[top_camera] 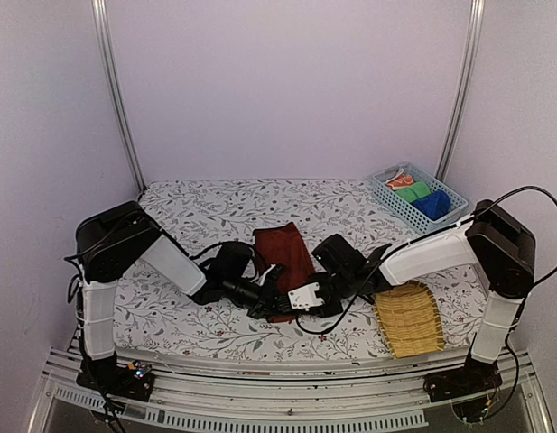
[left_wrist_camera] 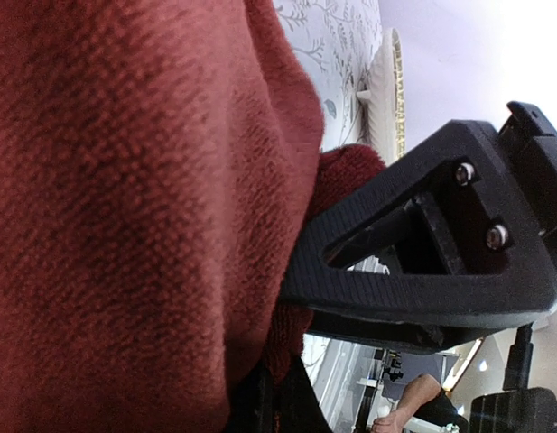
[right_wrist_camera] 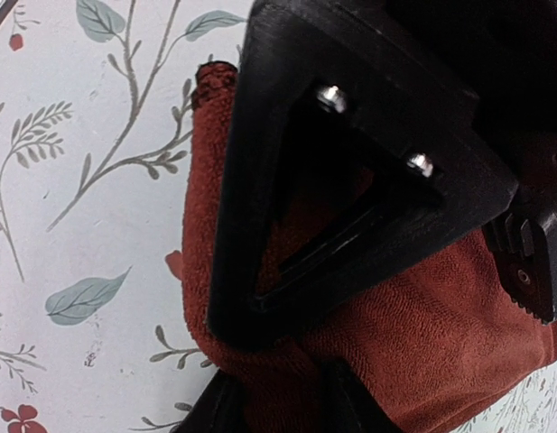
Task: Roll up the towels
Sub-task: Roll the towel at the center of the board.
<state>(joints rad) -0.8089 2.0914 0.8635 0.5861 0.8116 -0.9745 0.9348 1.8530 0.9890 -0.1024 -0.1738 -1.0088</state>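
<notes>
Both arms lean in toward the middle of the desk (top_camera: 197,212), which is spread with a pale cloth printed with leafy sprigs. The two hands meet over the near end of the reddish-brown towel (top_camera: 283,248). That towel lies as a narrow strip running from far to near, about mid-desk. Its far part is flat and its near end is bunched up under the hands.

The left hand (top_camera: 269,296) is clenched tight. Seen from its own wrist, the terry cloth fills about the left half of the view, heaped right up against the lens. A fold of it is nipped between the dark fingertips at the bottom edge of the view.

The right hand (top_camera: 302,302) comes in from the right and sits just beside the left one. It stands part-way open. The left hand's black triangular finger (right_wrist_camera: 260,225) lies across the towel's edge and touches the cloth. The right hand's own two fingertips show at the bottom edge of its wrist view. Red-brown cloth lies in the gap between them, and as far as I can see this hand is not squeezing it.

The blue towel (top_camera: 433,204) sits as a small bundle in the pale blue basket (top_camera: 395,209) at the far right corner. It lies next to a green cloth (top_camera: 412,191) and an orange-red cloth (top_camera: 397,180). A straw-coloured woven mat (top_camera: 409,320) lies at the near right, apart from the towel.
</notes>
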